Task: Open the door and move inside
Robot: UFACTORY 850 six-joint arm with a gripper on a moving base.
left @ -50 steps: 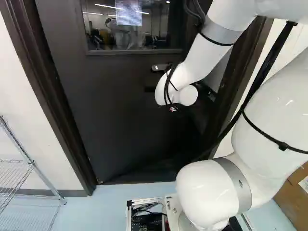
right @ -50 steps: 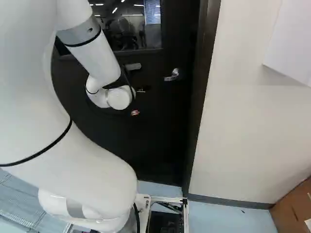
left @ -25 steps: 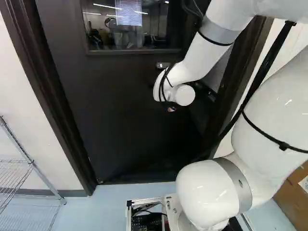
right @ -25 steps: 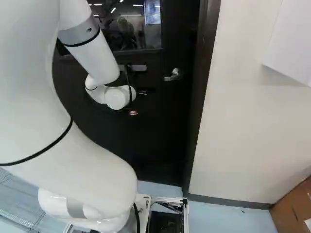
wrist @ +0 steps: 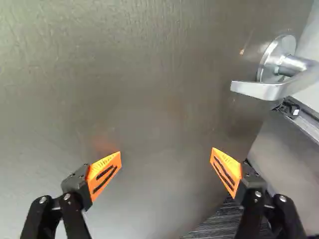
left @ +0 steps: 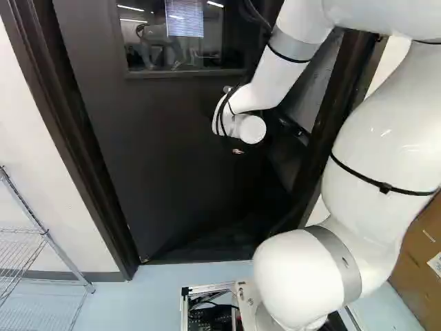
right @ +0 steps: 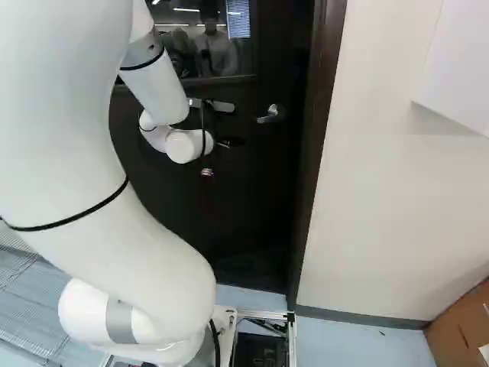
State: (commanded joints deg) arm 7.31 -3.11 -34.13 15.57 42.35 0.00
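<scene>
Your door (left: 172, 138) fills the near space straight ahead and looks partly swung inward, its free edge on the right. The gripper (wrist: 166, 152) faces the panel with its fingers wide apart and nothing between them, left of the lever handle (wrist: 254, 89); that suits pushing rather than pulling, though you can't tell whether they touch. Against half a second ago, your arm (left: 275, 79) reaches farther ahead and left, and the window (left: 162, 38) looks narrower, so the door seems to have swung farther. Your base (left: 246, 296) hasn't moved.
</scene>
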